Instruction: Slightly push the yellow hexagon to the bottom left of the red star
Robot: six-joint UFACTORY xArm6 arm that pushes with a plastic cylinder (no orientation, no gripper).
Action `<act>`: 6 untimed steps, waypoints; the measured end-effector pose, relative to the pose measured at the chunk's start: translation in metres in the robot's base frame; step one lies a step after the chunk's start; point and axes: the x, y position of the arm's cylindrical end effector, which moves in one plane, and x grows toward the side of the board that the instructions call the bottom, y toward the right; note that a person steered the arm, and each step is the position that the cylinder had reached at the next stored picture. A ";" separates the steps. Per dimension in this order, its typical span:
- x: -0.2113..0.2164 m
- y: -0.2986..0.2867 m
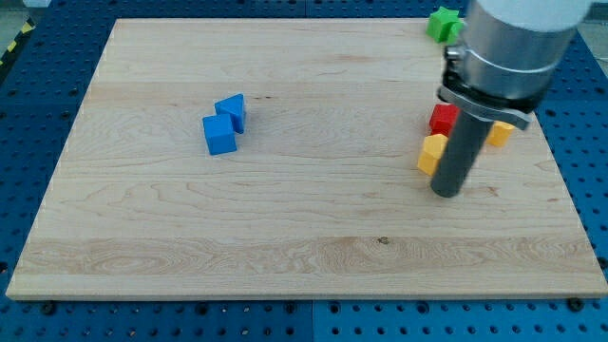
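The yellow hexagon [431, 153] lies on the wooden board [304, 247] at the view's right, partly hidden behind my rod. The red star [442, 119] sits just above it, touching or nearly touching, also partly hidden by the rod. My tip [446, 192] rests on the board just to the lower right of the yellow hexagon, right beside it. Whether it touches the hexagon cannot be told.
A yellow-orange block [498, 132] peeks out right of the rod. A green star-like block [443, 23] sits at the board's top right edge. Two blue blocks [224, 124] lie touching each other left of centre. The arm's grey body covers the top right.
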 end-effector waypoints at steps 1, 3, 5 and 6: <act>0.013 0.050; -0.031 0.063; -0.037 0.016; -0.043 -0.004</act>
